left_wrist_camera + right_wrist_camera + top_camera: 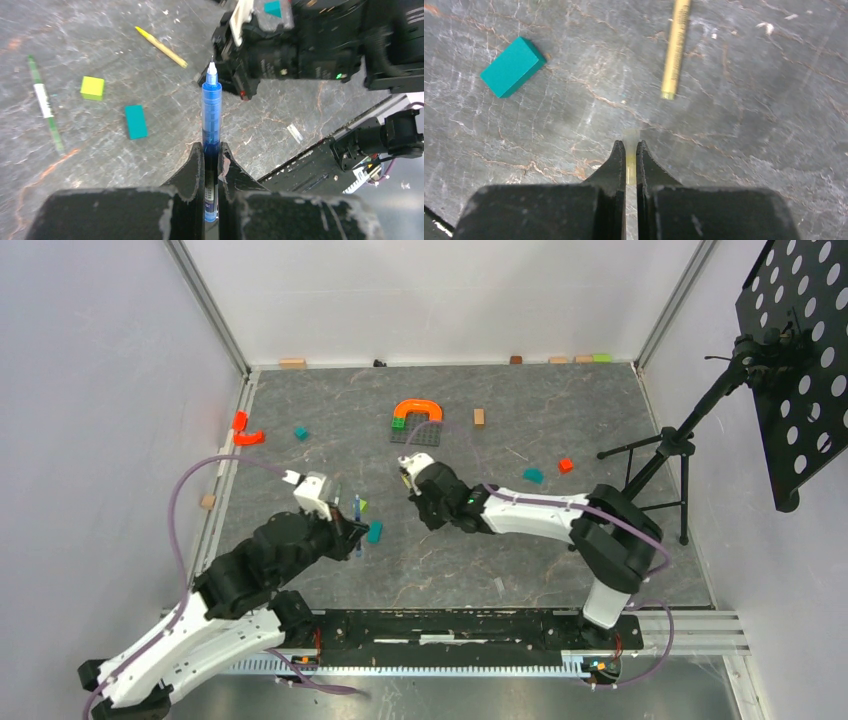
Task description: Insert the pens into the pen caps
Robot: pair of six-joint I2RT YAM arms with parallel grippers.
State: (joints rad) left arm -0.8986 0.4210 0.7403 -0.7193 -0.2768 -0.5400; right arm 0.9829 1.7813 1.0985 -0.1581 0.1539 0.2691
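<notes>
My left gripper [211,147] is shut on the blue pen [211,107], which stands straight out of the jaws with its bare tip toward the right arm. It shows in the top view [357,510] at the left gripper [345,525]. My right gripper [630,145] is shut on a small pale yellow cap [630,137] held just above the floor; in the top view it is mid-table [408,478]. A tan-yellow pen [675,47] lies ahead of it and also shows in the left wrist view [161,46]. A green pen [45,102] lies at the left.
A teal block [136,121] and a yellow-green block [92,87] lie near the blue pen. Another teal block [513,66] lies behind the right arm. An orange arch [418,408] on a grey plate stands at the back. A tripod [665,455] stands at the right.
</notes>
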